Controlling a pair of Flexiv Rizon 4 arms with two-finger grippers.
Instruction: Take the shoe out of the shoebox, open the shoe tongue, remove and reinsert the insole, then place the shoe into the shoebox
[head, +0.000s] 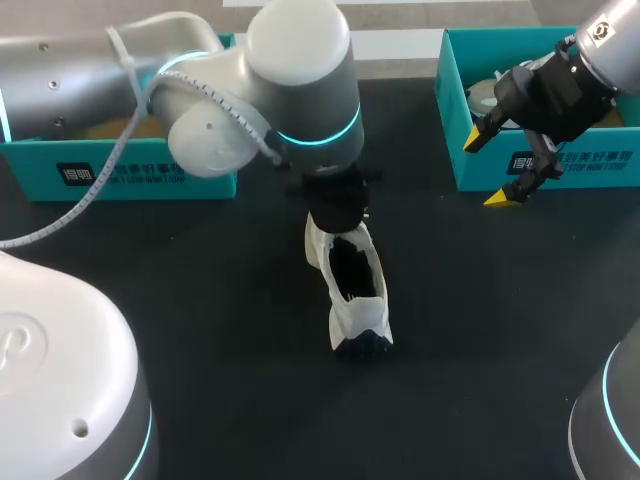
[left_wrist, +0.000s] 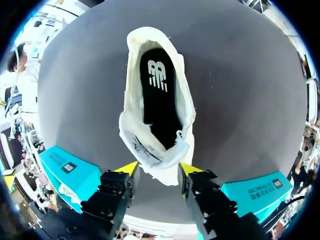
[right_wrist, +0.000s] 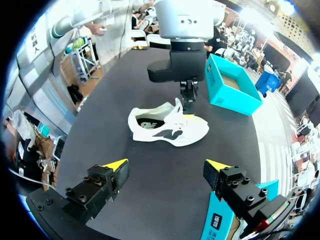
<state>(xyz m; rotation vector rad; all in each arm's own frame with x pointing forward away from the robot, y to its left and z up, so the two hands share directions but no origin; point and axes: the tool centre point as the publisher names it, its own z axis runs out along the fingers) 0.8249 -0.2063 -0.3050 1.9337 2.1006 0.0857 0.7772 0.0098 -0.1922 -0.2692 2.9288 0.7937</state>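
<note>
**Shoe out on the table, tongue step in hand**

The shoe (head: 355, 300) lies mid-table. The left gripper (left_wrist: 157, 170) is clamped on the tongue (left_wrist: 155, 160). The right gripper (head: 487, 170) hangs spread by the right box (head: 560, 165). The next move likely calls for folding the tongue back to free the insole (left_wrist: 157, 100).

I'm looking down on a dark, matte table (head: 200, 300) that fills most of the head view. At about 2 o'clock from its middle, by the far edge, stands an open-topped teal box (head: 600, 165). It sits upright, and its near wall carries a dark label with white print. Inside it, toward its 9 o'clock side, lies a pale round object (head: 485, 97); I can't make out what it is.
</note>
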